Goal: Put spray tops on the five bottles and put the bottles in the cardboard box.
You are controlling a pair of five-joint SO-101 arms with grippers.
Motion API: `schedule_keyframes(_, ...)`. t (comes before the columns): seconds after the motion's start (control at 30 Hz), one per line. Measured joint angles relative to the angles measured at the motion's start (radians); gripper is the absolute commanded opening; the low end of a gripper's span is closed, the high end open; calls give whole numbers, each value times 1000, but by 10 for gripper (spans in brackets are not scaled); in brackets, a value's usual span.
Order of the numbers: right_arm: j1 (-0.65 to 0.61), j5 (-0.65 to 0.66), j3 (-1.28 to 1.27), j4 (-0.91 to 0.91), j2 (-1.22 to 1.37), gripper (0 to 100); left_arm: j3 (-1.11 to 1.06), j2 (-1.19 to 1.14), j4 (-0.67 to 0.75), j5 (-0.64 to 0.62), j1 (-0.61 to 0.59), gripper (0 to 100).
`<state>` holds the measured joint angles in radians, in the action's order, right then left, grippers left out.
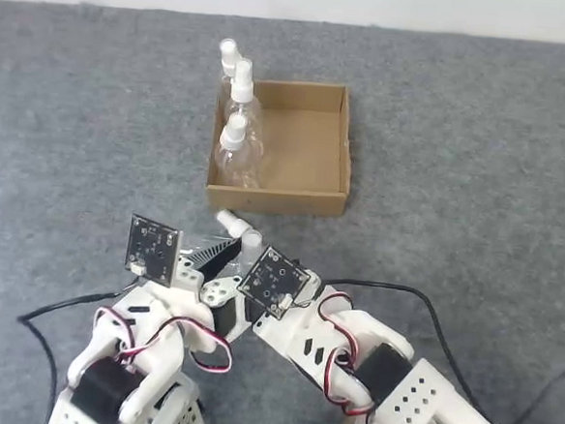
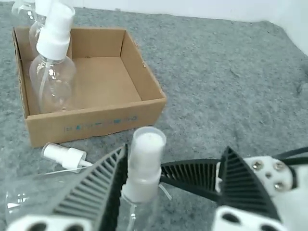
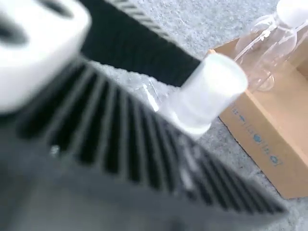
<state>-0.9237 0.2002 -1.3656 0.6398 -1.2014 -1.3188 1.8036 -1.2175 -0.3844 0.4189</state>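
Carpet [image 1: 482, 139] is bearing the box [image 1: 346, 149] at upper centre, while below it the left gripper [image 2: 174, 153] is gaping around a bottle [image 2: 144, 166]; the right gripper is closed on the same bottle.

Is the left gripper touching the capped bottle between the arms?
Touching. Left wrist view: a ridged finger of the left gripper lies flush against the bottle at its neck, no gap.

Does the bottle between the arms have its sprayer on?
On: the white spray top sits atop the bottle. Screwed tight? Cannot tell.
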Motion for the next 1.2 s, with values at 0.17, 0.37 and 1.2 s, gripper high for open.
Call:
schedule_keyframes(0.17,0,0,0,0,0,61,55,0,-48,6,3,290)
schedule_keyframes(0.37,9,0,0,0,0,61,83,0,-58,48,-98,290)
schedule_keyframes(1.2,31,0,0,0,2,61,-46,3,66,114,-258,290)
